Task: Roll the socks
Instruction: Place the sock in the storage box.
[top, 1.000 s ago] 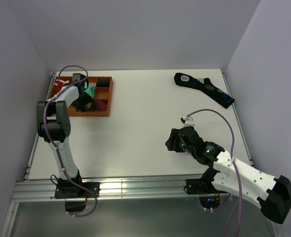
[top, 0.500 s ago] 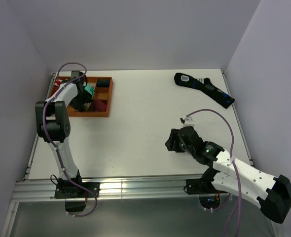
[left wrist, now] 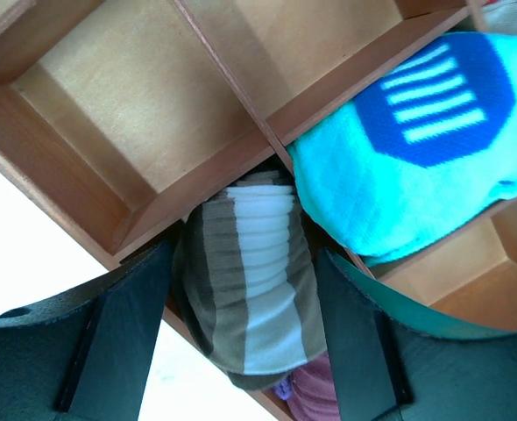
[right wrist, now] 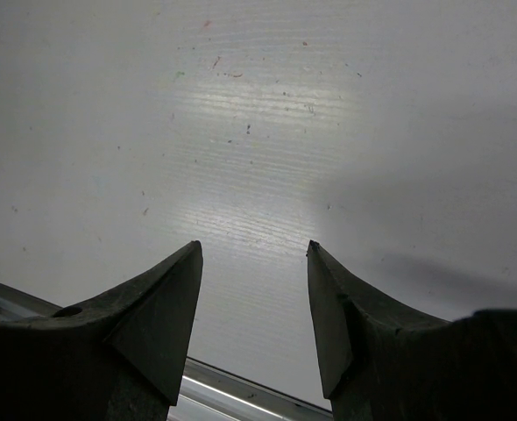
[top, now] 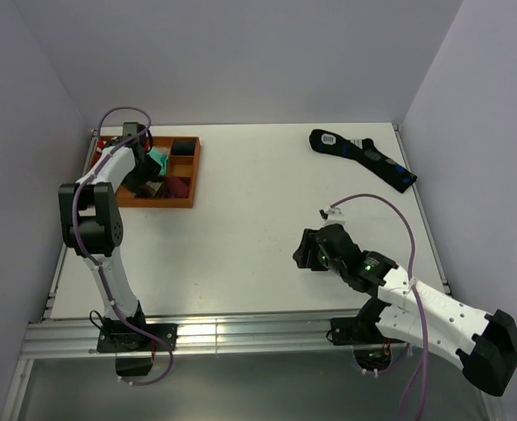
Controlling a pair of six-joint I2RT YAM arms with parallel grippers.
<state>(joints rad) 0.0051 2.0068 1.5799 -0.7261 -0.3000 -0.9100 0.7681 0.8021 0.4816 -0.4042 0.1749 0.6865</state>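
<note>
Left fingers [left wrist: 241,351] are spread around a striped rolled sock [left wrist: 250,281] in the wooden tray [left wrist: 109,132]; right fingers [right wrist: 254,324] are parted, empty, above the table [right wrist: 258,132].

left arm: we raised it slightly over the wooden tray [top: 188,175] | left gripper [top: 141,151]: we drew it up a little over the tray's compartments | elbow: shifted left

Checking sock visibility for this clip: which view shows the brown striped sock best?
The left wrist view: the brown striped sock fills the space between the left gripper fingers, its bands clear, beside the turquoise sock. From above it is partly hidden under the arm at the wooden tray. The right wrist view shows only table.
</note>
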